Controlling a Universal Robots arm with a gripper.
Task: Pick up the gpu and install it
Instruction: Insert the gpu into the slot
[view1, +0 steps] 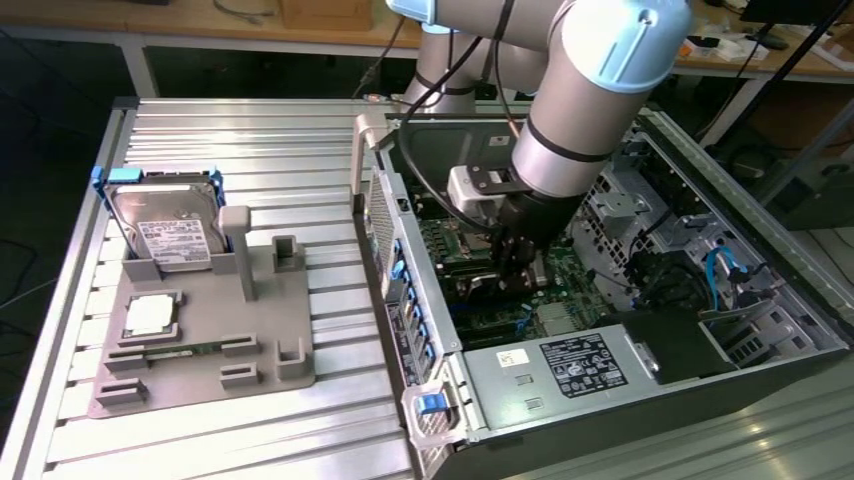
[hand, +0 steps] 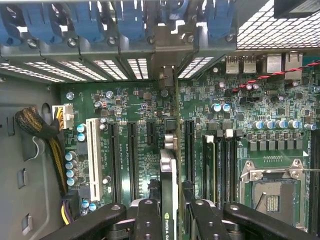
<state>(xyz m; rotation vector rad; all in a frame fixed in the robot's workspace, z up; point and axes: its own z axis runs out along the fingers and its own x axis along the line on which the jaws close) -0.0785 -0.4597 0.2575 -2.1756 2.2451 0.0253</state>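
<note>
Clamping the gpu edge-on in the gripper, over the motherboard inside the computer case. Risking a misaligned descent: seeming offset from the nearest black slot, possibly scraping board components or bending the card.

Black fingers, dark gpu, green motherboard

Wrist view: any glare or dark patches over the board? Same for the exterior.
Wrist view: the vent grille blows out white, the motherboard is evenly lit with a brighter green patch beside the gpu in the gripper; the case wall sits in grey shade. Exterior view: sheen on the ribbed table, deep shadow inside the case under the arm.
</note>
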